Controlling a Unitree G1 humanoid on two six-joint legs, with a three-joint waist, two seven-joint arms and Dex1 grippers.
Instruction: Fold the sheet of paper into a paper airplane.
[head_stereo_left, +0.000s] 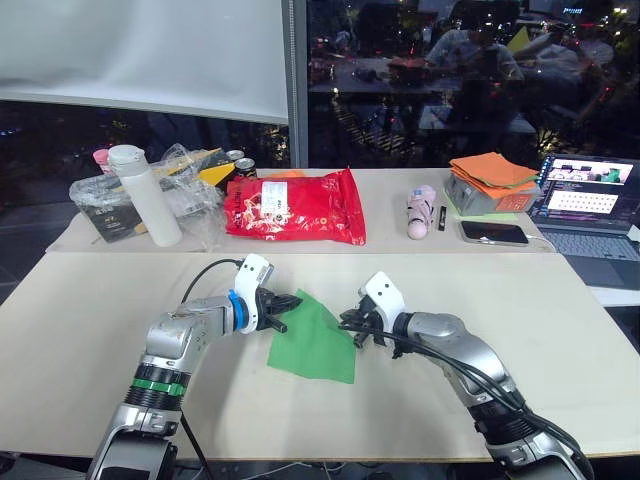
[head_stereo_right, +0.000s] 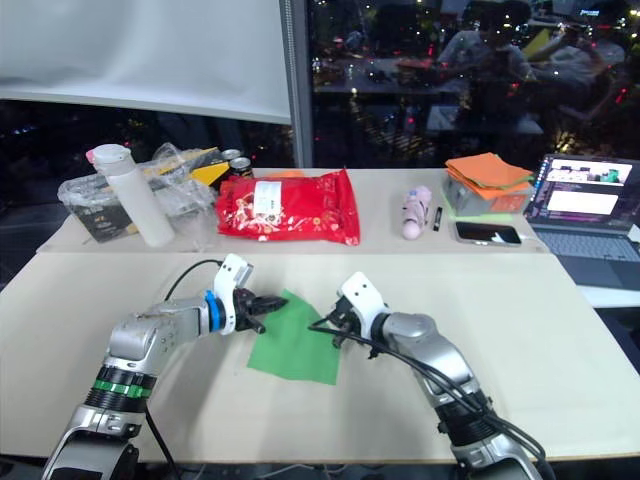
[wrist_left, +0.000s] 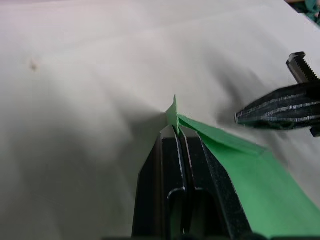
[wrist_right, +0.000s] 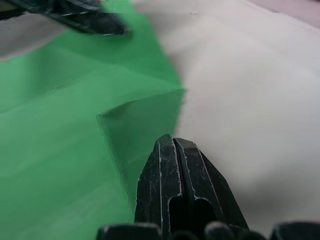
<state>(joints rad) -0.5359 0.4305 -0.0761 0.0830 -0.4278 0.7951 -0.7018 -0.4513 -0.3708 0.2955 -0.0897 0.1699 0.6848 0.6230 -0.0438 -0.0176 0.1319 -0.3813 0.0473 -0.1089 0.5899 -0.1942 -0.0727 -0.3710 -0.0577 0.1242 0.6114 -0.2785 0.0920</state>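
The paper (head_stereo_left: 312, 338) lies on the bench (head_stereo_left: 100, 330) between the two tools. The left tool (wrist_left: 175, 131) is clamped on its corner; the right tool (wrist_right: 172, 142), fingers together, rests on the opposite edge. Thin, light and floppy, it likely tears easily, so corners and edges look like the best holds.

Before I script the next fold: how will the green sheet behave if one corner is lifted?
Probably floppy: the sheet of paper already bows up near the left gripper, whose jaws are shut on a corner. Likely very light, so it may slide on the smooth table. It seems to crease readily, with a raised fold beside the right gripper.
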